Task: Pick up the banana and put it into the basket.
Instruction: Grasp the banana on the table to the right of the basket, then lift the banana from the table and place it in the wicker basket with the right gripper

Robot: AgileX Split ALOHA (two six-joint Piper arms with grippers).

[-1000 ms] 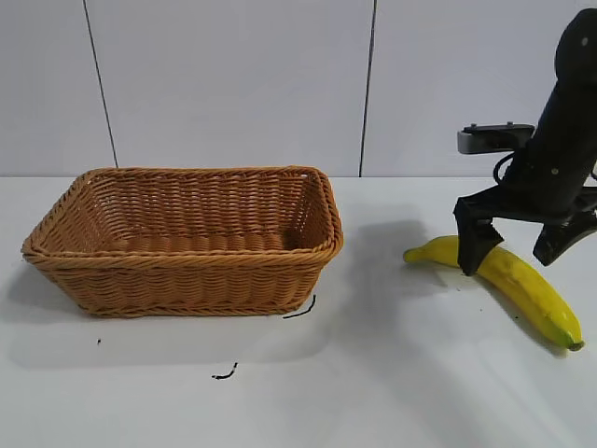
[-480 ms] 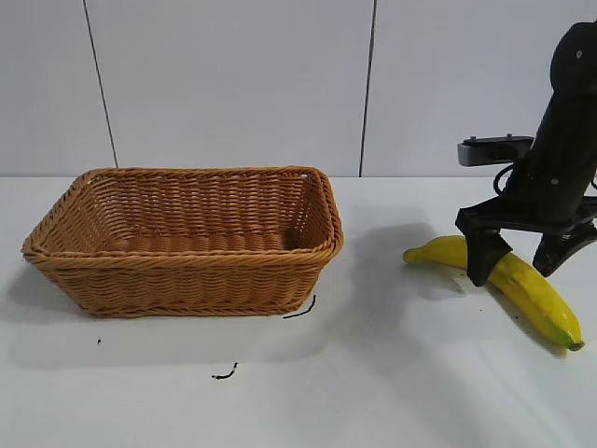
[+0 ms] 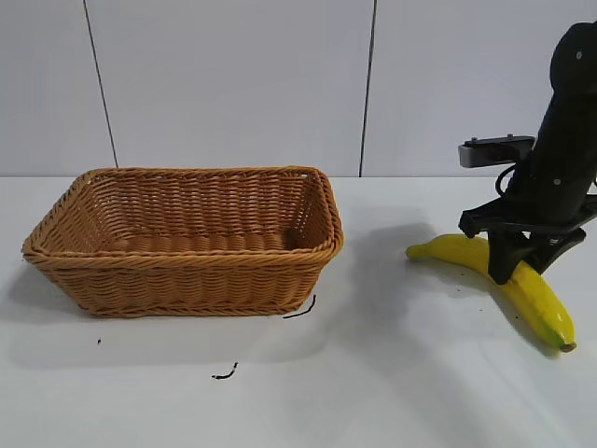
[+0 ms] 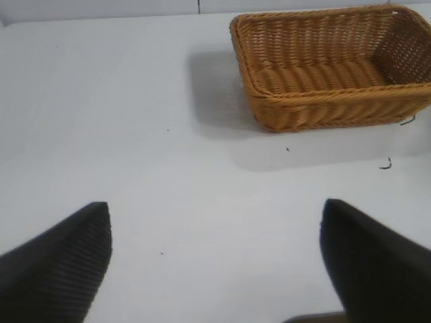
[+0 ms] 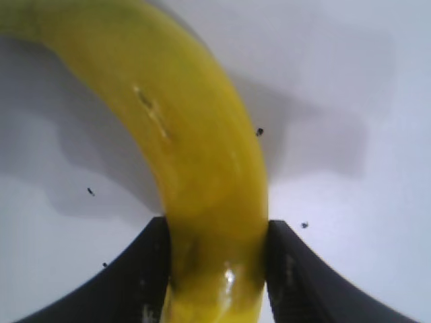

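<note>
Gripping the banana (image 3: 522, 280) mid-length, right gripper (image 3: 518, 269) fingers closed on it, well right of the basket (image 3: 187, 238). Left gripper (image 4: 215, 259) fingers spread, holding nothing, facing the basket.

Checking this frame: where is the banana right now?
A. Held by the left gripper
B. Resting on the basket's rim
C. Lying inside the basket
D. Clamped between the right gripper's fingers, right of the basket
D: the right gripper is closed on the banana, well right of the basket; the right wrist view shows both fingers against it.
</note>
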